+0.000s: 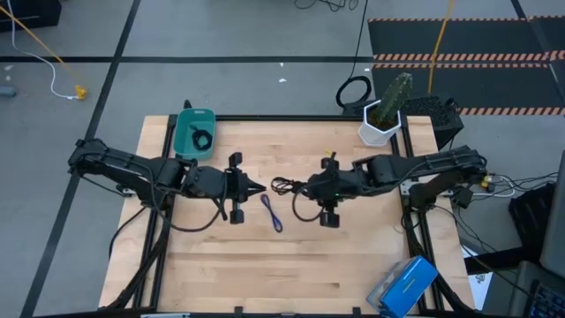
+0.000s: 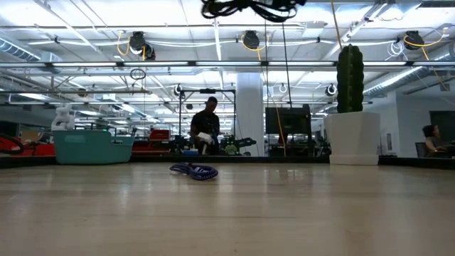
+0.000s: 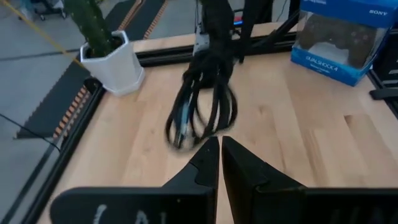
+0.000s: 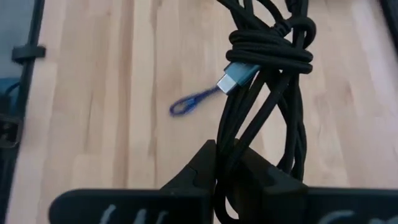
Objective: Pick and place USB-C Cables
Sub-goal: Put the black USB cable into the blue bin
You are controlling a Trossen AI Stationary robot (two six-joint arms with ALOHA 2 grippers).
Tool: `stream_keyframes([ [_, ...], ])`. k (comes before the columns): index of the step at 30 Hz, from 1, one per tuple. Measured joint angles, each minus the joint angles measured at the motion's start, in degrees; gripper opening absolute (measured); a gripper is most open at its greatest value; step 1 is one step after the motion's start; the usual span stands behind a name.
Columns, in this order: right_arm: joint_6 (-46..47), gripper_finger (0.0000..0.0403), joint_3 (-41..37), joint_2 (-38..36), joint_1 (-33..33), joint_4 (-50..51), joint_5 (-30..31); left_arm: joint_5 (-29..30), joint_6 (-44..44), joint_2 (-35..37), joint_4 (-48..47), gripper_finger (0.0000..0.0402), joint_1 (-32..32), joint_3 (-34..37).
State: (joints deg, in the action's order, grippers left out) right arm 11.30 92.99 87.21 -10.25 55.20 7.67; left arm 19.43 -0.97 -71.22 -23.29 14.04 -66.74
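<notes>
My right gripper (image 1: 298,185) is over the middle of the table, shut on a black coiled USB-C cable (image 4: 264,81) that is held up in the air; the cable also shows at the top of the low view (image 2: 249,8). My left gripper (image 1: 261,188) is shut and empty, facing that cable from its left (image 3: 220,146). The blue-purple cable (image 1: 272,215) lies flat on the table just nearer than both grippers. Another black cable (image 1: 203,139) lies inside the teal tray (image 1: 183,141) at the far left. My right gripper pinches a few strands of the black bundle (image 4: 229,146) between its two fingers, at one end of the coil. The fingers come steeply down from the table's right. The bundle is lifted clear of the table, its loops and silver plug (image 4: 234,77) sticking out past the fingertips.
A cactus in a white pot (image 1: 381,119) stands at the far right corner. A blue box (image 1: 404,284) lies at the near right edge. A person (image 2: 206,128) stands in the room beyond the table. Bare wood lies near and left of the grippers.
</notes>
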Motion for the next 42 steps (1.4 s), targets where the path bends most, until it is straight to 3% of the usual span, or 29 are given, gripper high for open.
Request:
stream_keyframes([
  [7, 0.3, 0.0018, -3.6, 2.5, -1.9, -4.1, 5.9, 0.0, -1.7, 0.0, -1.4, 0.0043, 1.9, 0.0],
  [16, 2.9, 0.0018, -13.2, 2.3, -5.5, -17.7, 5.8, 0.0, -7.4, -5.8, 7.5, 0.0177, 5.3, 0.0],
  [22, 4.6, 0.0018, -14.1, 1.6, -6.1, -17.3, 5.6, 0.4, -14.0, -11.4, 10.7, 0.0237, 5.2, -1.7],
  [28, 5.4, 0.0018, -14.2, -0.9, -6.5, -17.0, 7.9, 5.5, -15.7, -12.9, 9.8, 0.0243, 5.2, -3.8],
  [35, 6.0, 0.0018, -14.2, -3.5, -8.1, -17.3, 16.3, 7.7, -16.0, -12.8, 8.6, 0.0218, 4.7, -3.9],
  [42, 6.9, 0.0018, -14.2, -3.5, -8.3, -17.7, 16.3, 15.6, -20.9, -14.4, 9.7, 0.0198, 4.2, -3.9],
])
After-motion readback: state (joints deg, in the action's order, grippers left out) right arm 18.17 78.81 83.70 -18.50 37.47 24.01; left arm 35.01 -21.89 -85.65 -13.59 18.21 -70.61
